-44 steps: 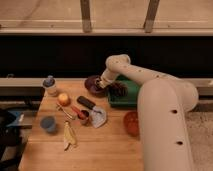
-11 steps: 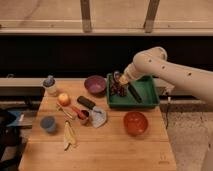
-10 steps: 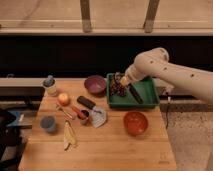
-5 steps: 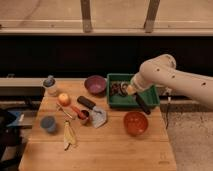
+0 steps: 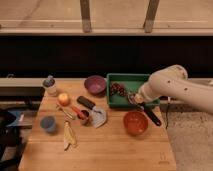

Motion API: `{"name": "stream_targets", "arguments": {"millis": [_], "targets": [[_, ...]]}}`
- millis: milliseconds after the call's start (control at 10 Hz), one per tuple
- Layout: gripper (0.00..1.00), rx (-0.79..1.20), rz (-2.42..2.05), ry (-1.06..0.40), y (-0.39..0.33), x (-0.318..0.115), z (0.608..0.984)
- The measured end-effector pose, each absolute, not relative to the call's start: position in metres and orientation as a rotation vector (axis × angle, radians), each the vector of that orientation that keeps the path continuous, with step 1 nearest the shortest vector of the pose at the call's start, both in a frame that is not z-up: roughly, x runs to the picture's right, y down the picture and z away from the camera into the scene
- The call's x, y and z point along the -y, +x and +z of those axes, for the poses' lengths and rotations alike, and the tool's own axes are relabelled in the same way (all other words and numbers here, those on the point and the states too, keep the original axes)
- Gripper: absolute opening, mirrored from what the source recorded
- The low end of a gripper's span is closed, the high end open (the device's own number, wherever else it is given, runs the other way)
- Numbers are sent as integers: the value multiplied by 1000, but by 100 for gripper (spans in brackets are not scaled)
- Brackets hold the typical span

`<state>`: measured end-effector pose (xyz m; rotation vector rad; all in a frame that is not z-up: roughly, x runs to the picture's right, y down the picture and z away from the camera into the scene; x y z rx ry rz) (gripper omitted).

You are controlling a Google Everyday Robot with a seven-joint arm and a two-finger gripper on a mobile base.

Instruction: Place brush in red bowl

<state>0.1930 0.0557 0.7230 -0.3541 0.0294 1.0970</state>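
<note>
My gripper [image 5: 134, 98] is at the front edge of the green tray [image 5: 120, 79], at the end of the white arm that reaches in from the right. It is shut on the brush [image 5: 151, 115], a long dark stick that slants down and to the right from the gripper. The brush's lower end passes just right of the red bowl [image 5: 135, 123]. The red bowl stands on the table in front of the tray, directly below and in front of the gripper, and looks empty.
A dark purple bowl [image 5: 95, 84] stands left of the tray. Dark fruit [image 5: 118, 89] lies in the tray. A black block tool [image 5: 86, 102], a red-handled utensil [image 5: 77, 112], an orange fruit [image 5: 63, 99], a blue cup [image 5: 48, 123], a banana [image 5: 69, 135] and a bottle [image 5: 50, 86] are on the left.
The arm has swung from the purple bowl over the tray. In the last second the gripper has carried the brush forward and right, from over the tray toward the red bowl.
</note>
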Motion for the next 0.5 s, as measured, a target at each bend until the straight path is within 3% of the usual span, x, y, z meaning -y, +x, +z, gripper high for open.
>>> {"name": "stream_targets", "arguments": {"millis": [500], "targets": [[9,-38,1171,-347,201,-79,709]]}}
